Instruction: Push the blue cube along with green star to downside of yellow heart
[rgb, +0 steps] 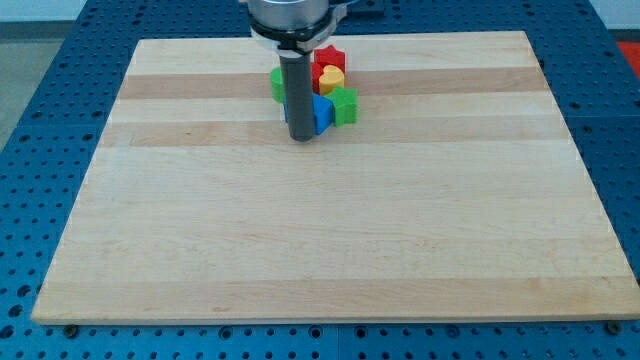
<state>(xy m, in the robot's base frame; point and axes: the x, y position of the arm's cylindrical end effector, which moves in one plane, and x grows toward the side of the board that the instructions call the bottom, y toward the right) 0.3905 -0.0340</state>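
The blue cube (321, 112) lies near the view's top centre, partly hidden by my rod. The green star (344, 105) touches its right side. The yellow heart (331, 79) sits just above them, with a red block (330, 59) above it. A second green block (276, 84) shows left of the rod. My tip (301, 136) rests on the board at the blue cube's lower left edge, touching or nearly touching it.
The wooden board (330, 230) lies on a blue perforated table (40, 120). The blocks cluster close to the board's top edge. The arm's round metal head (295, 20) hangs above the cluster.
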